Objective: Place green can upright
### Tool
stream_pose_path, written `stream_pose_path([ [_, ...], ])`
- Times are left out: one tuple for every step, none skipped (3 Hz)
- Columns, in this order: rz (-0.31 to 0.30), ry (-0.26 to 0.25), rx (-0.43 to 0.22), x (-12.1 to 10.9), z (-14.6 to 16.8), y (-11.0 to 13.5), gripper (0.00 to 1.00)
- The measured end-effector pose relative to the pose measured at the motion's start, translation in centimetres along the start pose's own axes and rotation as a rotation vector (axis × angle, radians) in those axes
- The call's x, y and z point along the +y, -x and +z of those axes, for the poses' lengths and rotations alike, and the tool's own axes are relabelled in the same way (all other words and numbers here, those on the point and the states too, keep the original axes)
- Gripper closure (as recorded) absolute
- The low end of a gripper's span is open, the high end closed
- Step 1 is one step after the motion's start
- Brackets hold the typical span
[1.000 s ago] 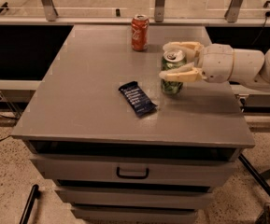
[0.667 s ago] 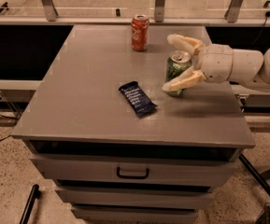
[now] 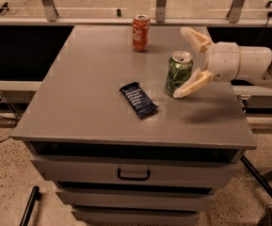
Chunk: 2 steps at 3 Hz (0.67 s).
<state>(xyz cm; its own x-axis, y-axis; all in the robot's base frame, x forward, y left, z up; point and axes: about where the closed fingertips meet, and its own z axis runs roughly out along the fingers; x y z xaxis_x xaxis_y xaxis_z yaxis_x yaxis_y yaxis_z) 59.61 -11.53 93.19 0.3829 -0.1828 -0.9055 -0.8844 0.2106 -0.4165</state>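
Observation:
The green can (image 3: 178, 73) stands upright on the grey table top (image 3: 93, 93), right of centre, its silver top facing up. My gripper (image 3: 190, 61) is open just to the right of the can. One pale finger (image 3: 195, 37) is behind and above the can, the other (image 3: 192, 84) is in front of it beside its lower part. Neither finger presses the can. My white arm (image 3: 248, 65) comes in from the right edge.
A red soda can (image 3: 141, 33) stands upright at the back of the table. A dark blue snack bar wrapper (image 3: 139, 99) lies flat near the middle. A drawer with a black handle (image 3: 133, 175) is below the front edge. Metal railing posts stand behind the table.
My fingers have spread wider and drawn back to the right, away from the green can. The can has stayed upright on the table.

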Motion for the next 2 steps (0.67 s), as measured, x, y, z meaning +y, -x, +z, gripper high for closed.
stream_pose_path([
  [-0.013,-0.003,0.114,-0.7,-3.0,0.1,0.00],
  [0.006,-0.046,0.235,-1.3,-6.0,-0.2,0.00],
])
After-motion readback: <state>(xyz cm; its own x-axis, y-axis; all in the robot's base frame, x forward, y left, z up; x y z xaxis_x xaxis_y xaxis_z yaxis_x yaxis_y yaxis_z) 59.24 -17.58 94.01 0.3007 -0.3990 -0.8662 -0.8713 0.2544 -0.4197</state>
